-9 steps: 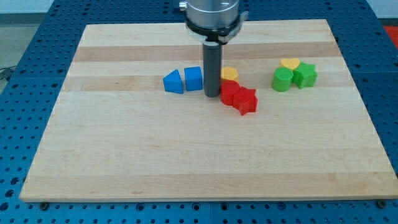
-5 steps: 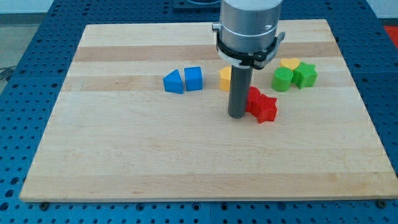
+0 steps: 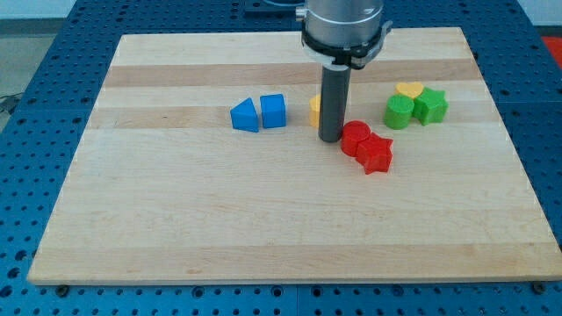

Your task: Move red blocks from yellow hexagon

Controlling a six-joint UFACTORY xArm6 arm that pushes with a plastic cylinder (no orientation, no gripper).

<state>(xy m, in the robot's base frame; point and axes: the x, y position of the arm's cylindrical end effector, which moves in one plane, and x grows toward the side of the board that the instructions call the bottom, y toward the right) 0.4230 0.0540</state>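
Two red blocks lie touching right of the board's middle: a round one (image 3: 355, 138) and a star (image 3: 376, 154) at its lower right. The yellow hexagon (image 3: 314, 111) sits up and to the left of them, mostly hidden behind my rod, a small gap away from the red round block. My tip (image 3: 330, 140) rests on the board just left of the red round block and just below the hexagon.
A blue triangular block (image 3: 245, 115) and a blue cube (image 3: 273, 111) sit left of the hexagon. A yellow heart (image 3: 408, 89), a green round block (image 3: 399, 112) and a green star (image 3: 430, 105) cluster at the right. The wooden board (image 3: 176, 219) lies on a blue pegboard.
My tip swept right and down, pushing both red blocks to the right away from the yellow hexagon, then drew back up a little. The hexagon is now partly behind the rod.
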